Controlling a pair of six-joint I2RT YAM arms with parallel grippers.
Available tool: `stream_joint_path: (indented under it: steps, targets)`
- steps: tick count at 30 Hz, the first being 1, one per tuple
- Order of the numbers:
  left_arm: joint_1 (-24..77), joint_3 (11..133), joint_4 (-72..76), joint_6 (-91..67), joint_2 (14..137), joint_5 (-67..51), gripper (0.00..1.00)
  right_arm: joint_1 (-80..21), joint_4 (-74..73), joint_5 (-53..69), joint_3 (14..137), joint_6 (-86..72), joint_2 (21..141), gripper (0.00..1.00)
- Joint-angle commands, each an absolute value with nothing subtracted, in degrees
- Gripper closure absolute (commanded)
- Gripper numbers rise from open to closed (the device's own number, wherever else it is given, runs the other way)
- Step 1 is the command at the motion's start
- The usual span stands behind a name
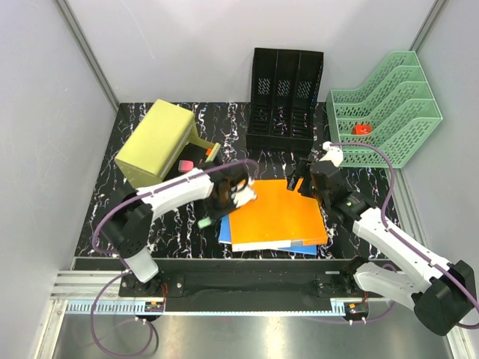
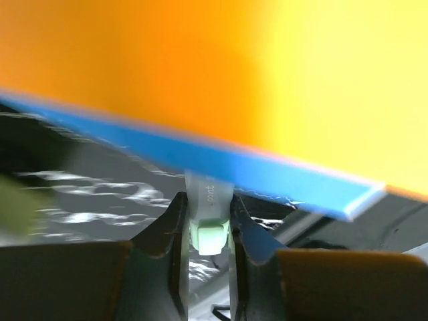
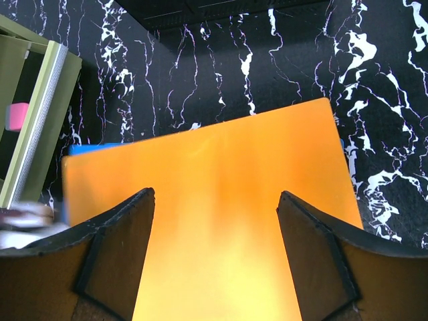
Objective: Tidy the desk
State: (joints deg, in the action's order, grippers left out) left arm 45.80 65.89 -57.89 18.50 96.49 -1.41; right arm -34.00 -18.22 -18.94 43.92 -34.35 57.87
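At the left edge of the orange folder (image 1: pixel 277 213), the left jaws were nearly shut, pinching a white pen (image 2: pixel 208 200) with a pale green end. The right jaws stood wide apart over the folder's far edge, holding nothing. The black marbled surface (image 1: pixel 228 127) lay under the folder.

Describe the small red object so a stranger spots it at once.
Far right on the desk stands a mint-green tiered tray. The small red object lies inside it. It alone is red: the tray is green, the file holder beside it black.
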Motion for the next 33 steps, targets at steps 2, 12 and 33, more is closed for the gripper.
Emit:
stream_joint_path:
  steps: [2, 12, 33]
  targets:
    - [39.6, 83.9, -61.3, 20.7, 92.2, 1.2, 1.0, -33.7, -15.1, -19.0, 45.9, -34.5, 58.4, 0.18]
    - [23.6, 99.7, -60.6, 21.8, 102.6, 10.4, 1.0, -33.7, -14.9, -18.8, 45.0, -34.8, 57.1, 0.18]
    - [18.9, 112.6, -55.1, 18.0, 102.2, 9.5, 0.01, -33.7, -8.5, -8.4, 46.9, -36.3, 70.1, 0.28]
